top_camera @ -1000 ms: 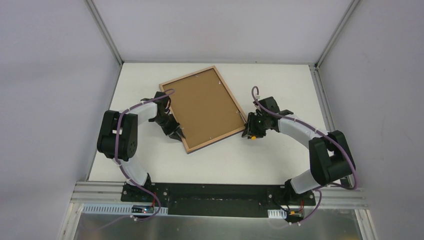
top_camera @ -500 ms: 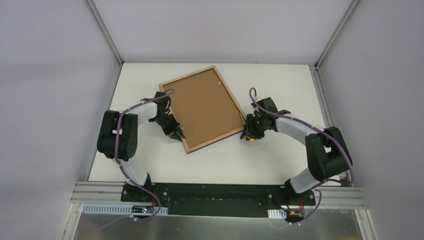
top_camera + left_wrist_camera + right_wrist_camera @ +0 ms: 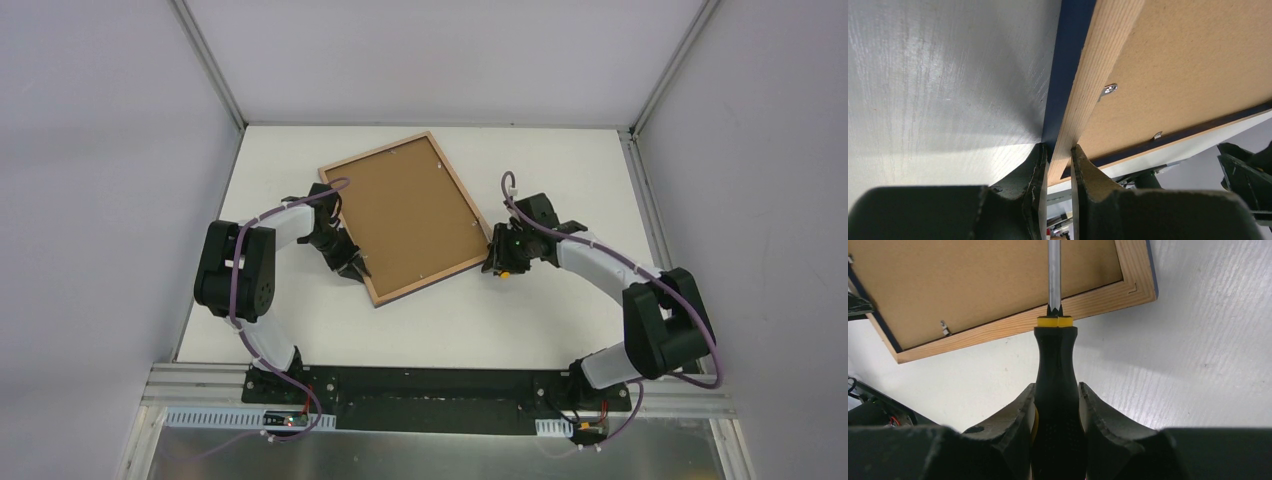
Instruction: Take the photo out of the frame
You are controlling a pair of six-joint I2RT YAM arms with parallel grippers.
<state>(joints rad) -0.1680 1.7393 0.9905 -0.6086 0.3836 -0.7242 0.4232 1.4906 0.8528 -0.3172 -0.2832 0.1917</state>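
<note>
The frame lies back up and askew on the white table, its light wood rim around a brown backing board. The photo is hidden beneath that board. My left gripper is shut on the frame's left rail near its near corner. In the left wrist view the fingertips pinch the wood and navy edge. My right gripper is shut on a screwdriver with a black and yellow handle. Its steel shaft reaches over the frame's rim onto the board.
Small metal tabs hold the board along the inside of the rim. Grey enclosure walls stand left, right and behind the table. An aluminium rail with the arm bases runs along the near edge.
The right arm shifted slightly toward the frame's right corner and back, still holding the screwdriver. The left arm and the frame have not moved.
</note>
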